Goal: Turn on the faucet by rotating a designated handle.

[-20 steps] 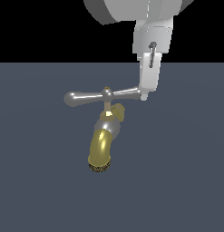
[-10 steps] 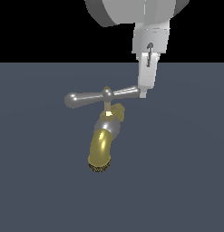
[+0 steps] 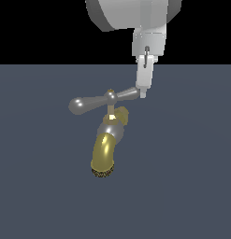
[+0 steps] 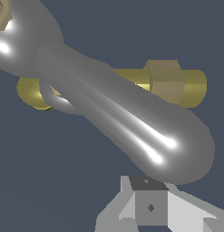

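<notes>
— See where the gripper (image 3: 143,91) is? Its tip sits right against the end of the handle (image 3: 100,100), on the arm at the exterior view's right. It isn't clamped round the bar; I can't tell if the fingers are apart or together

— And the faucet (image 3: 106,144) is mid-floor, gold spout curling down toward us, with the bar across its top

— What worries me is that rounded bulb (image 4: 177,149) — it's slick. Push a bit off-centre and I'd expect the finger to ride over or under it and slide off

— Then the bar stops turning short of open. Pressing down instead of sideways would only jam against the hub (image 3: 111,96)
</notes>
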You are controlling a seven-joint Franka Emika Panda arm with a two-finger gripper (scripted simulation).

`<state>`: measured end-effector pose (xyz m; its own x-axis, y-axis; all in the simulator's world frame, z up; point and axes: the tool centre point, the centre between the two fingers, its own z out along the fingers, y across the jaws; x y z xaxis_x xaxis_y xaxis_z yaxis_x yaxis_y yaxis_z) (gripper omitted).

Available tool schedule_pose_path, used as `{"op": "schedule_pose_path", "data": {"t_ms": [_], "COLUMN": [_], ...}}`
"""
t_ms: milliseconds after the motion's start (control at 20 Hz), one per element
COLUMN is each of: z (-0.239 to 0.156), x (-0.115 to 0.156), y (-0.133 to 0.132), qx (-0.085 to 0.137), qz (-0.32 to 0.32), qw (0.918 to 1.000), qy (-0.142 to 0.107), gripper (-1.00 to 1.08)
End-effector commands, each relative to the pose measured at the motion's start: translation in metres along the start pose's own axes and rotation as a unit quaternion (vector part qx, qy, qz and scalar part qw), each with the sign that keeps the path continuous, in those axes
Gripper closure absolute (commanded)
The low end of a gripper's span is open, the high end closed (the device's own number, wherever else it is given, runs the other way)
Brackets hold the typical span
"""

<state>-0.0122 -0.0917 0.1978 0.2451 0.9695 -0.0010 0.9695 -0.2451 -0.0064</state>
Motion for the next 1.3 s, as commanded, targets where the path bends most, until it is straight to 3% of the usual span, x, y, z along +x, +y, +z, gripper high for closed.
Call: {"op": "schedule_pose_path", "data": {"t_ms": [0,500,550,1250], "z": [0.0,-0.001,-0.001,-0.001], "x": [0.019,0.037,0.019,0.115], "y": [0.008,0.032,0.031,0.039], "qx": [-0.002,-0.003,-0.003,-0.003], "qz": [-0.011,-0.011,0.002,-0.009], "qw": [0.9999,0.9999,1.0,1.0], "qy": [0.001,0.001,-0.002,0.0], "gripper": [1.08,1.08,1.08,1.08]}}
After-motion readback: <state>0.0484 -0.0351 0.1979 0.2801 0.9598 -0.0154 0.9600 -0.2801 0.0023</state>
